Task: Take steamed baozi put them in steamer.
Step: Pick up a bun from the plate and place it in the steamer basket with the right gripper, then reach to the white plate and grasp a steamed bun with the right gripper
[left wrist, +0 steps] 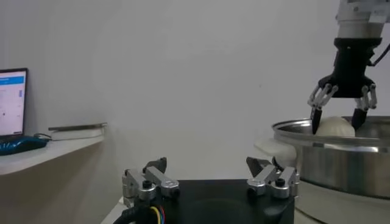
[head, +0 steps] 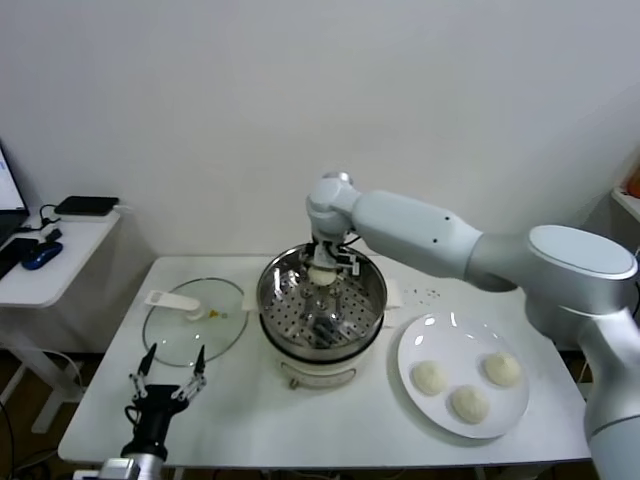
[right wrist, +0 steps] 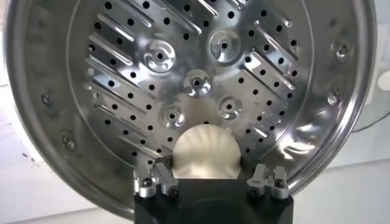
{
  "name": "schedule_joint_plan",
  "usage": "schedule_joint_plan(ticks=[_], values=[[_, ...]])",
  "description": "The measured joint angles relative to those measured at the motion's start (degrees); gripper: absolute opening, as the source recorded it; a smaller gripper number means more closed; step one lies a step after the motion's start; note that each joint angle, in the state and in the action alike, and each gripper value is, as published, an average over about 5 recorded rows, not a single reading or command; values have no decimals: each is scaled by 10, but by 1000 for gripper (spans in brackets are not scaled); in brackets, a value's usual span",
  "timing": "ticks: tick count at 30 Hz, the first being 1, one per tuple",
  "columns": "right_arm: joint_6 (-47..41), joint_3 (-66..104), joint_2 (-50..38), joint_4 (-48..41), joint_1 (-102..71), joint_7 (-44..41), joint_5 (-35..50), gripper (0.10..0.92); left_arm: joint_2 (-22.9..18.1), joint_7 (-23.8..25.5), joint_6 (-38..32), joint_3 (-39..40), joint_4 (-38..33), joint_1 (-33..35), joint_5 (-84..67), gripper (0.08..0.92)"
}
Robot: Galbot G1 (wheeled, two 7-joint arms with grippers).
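Observation:
The steamer (head: 322, 300) stands mid-table, a shiny steel pot with a perforated tray on a white base. One baozi (head: 322, 275) lies at the far side of its tray. My right gripper (head: 325, 262) hangs just above it, fingers spread on either side. In the right wrist view the baozi (right wrist: 207, 153) sits between the fingers (right wrist: 163, 165), with a gap on one side. From the left wrist view the right gripper (left wrist: 336, 119) straddles the bun (left wrist: 336, 126) at rim height. Three more baozi (head: 468, 403) lie on the white plate (head: 420, 342). My left gripper (head: 170, 375) is open and empty near the table's front left.
A flat glass lid (head: 190, 325) with a white handle lies left of the steamer, just beyond the left gripper. A white side table (head: 50, 270) with dark devices stands at far left. The wall is close behind the table.

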Motion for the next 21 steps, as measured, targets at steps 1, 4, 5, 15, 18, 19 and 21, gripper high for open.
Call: schedule_joint_plan(ticks=[1,4,5,15,18,19,21], values=[[0,0,0,-1,-2,0,-1,752,0,0,0,0,0,0,0,823],[2,1,2,-3,-6,2,-4,790,0,0,0,0,1,0,0,823],[3,1,2,-4,-6,2,-5,802,0,0,0,0,1,0,0,823],[9,2,-4,5,7,-3,11,823,-1,-1,-1,0,2,2,-1,823],[5,-7,-15,20,25,-9,38,823,-1,-1,-1,0,2,2,-1,823],[2,-13,-20,27,34,-11,51,823,-1,-1,-1,0,2,2,-1,823],[-5,-27,-33,43,56,-16,82,823,-1,-1,-1,1,2,2,-1,823]])
